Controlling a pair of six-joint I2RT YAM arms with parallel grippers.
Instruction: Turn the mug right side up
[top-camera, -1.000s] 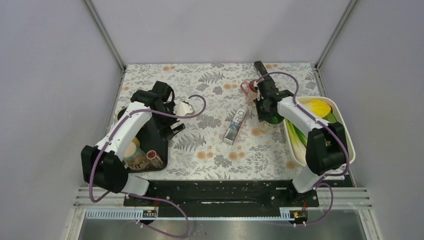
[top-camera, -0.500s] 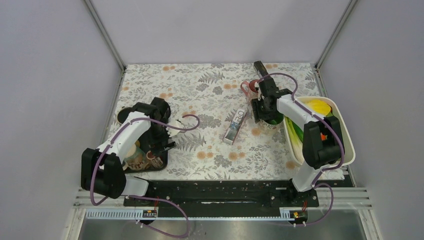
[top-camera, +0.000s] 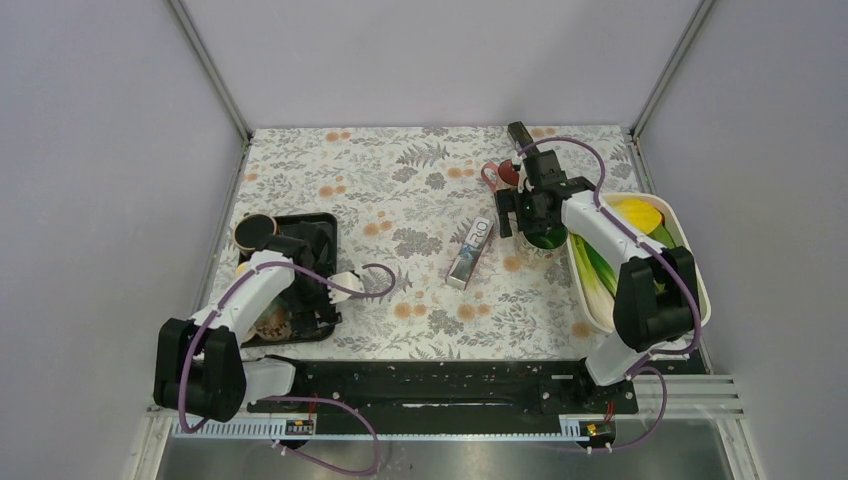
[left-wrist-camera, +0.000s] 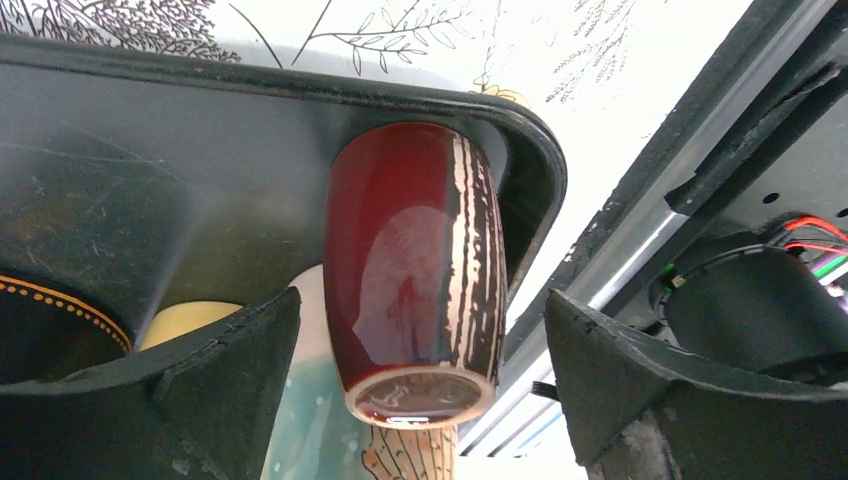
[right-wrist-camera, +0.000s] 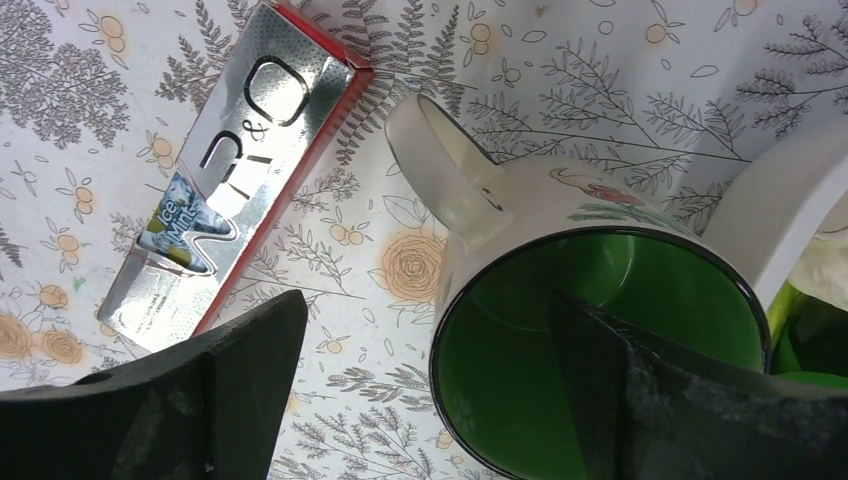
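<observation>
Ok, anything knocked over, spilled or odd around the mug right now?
Nothing spilled. The mug stands mouth up, its green inside showing. The toothpaste box lies flat beside it. In the black tray, a dark red cup shows its base to the left wrist camera: tipped or upside down, I cannot tell.

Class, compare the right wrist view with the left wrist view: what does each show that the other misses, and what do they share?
Only the right wrist view: the mug, opening up and green inside, beside a silver and red box. Only the left wrist view: a dark red cup in a corner of the black tray. Both: the floral tablecloth and an open gripper, the right gripper in one and the left gripper in the other.
</observation>
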